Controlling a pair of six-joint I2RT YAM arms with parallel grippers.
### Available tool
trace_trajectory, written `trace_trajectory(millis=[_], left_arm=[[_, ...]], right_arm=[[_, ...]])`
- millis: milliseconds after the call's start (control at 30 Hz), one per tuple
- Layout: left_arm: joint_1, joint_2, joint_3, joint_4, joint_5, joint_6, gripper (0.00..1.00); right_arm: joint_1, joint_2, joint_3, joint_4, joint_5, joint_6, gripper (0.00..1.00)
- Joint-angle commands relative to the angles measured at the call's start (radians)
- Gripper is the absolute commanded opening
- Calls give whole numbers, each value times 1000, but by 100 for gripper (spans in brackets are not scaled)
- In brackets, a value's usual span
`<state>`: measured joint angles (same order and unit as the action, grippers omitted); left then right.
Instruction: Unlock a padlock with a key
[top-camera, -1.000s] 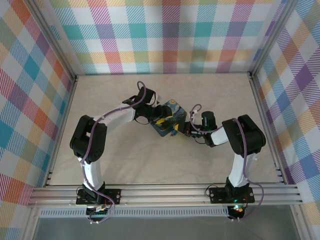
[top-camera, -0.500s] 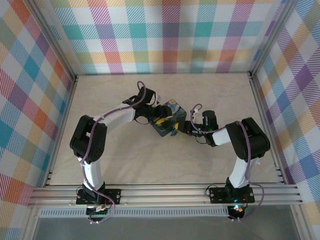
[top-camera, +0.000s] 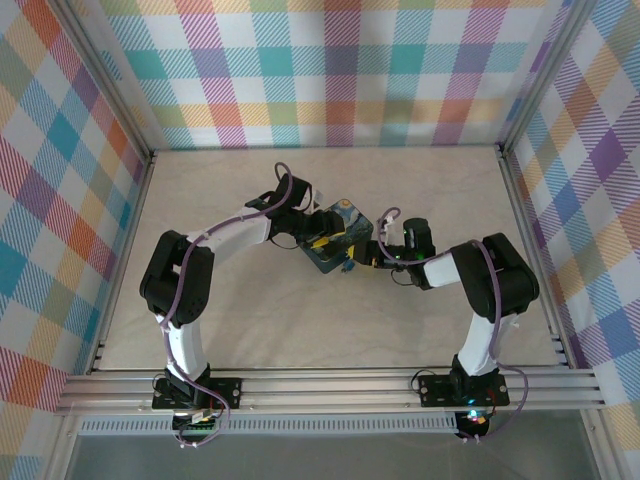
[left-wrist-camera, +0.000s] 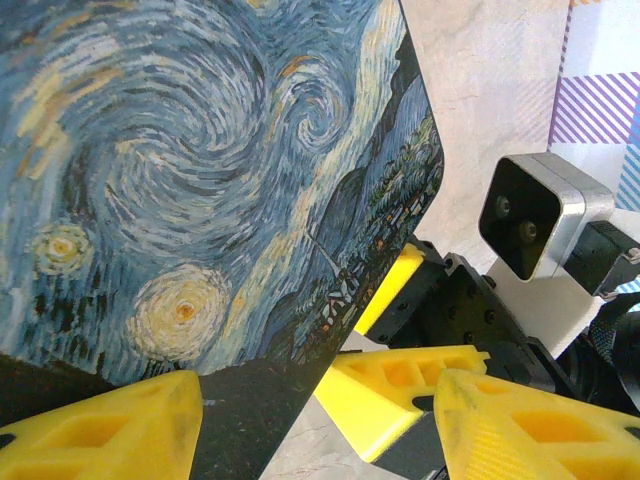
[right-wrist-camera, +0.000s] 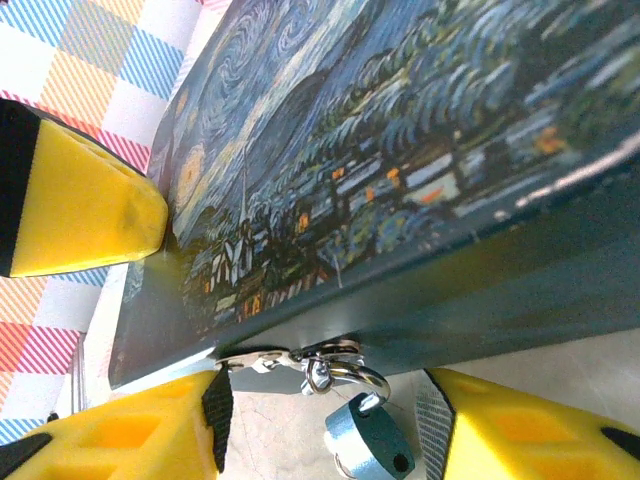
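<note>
Right wrist camera has my right pincer (right-wrist-camera: 320, 425) with its jaws standing well apart, clasping nothing. Between its yellow fingers hangs the padlock (right-wrist-camera: 366, 452), blue-teal body downward, its silvery shackle hooked through the clasp (right-wrist-camera: 300, 360) on the lower edge of the painted tin (right-wrist-camera: 420, 170). Neither finger presses the lock's body, though one sits just beside the clasp. Farther left, a yellow finger of my left pincer (top-camera: 320, 238) lies against the tin's lid.

Left wrist camera looks across that swirling lid instead. From there my left pincer straddles a corner of the tin, part open. One finger is on the lid and the other is past the edge, near my right pincer's fingers. Whether it truly clamps the tin I cannot tell.

Top external adds the wider layout. The tin sits askew near the middle of the table (top-camera: 250, 320), my left arm reaching it from the left and my right arm from the right. The right pincer is at the tin's near right edge.
</note>
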<state>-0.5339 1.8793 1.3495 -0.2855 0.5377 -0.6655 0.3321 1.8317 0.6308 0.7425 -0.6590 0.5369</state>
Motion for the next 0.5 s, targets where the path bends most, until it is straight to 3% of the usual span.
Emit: trace_trajectory(millis=[0, 467], left_arm=[[-8, 21, 7, -1, -8, 3, 63], [-8, 25, 5, -1, -12, 2, 63]], right_arm=[[-2, 42, 20, 44, -31, -26, 54], [15, 92, 55, 56, -83, -34, 57]])
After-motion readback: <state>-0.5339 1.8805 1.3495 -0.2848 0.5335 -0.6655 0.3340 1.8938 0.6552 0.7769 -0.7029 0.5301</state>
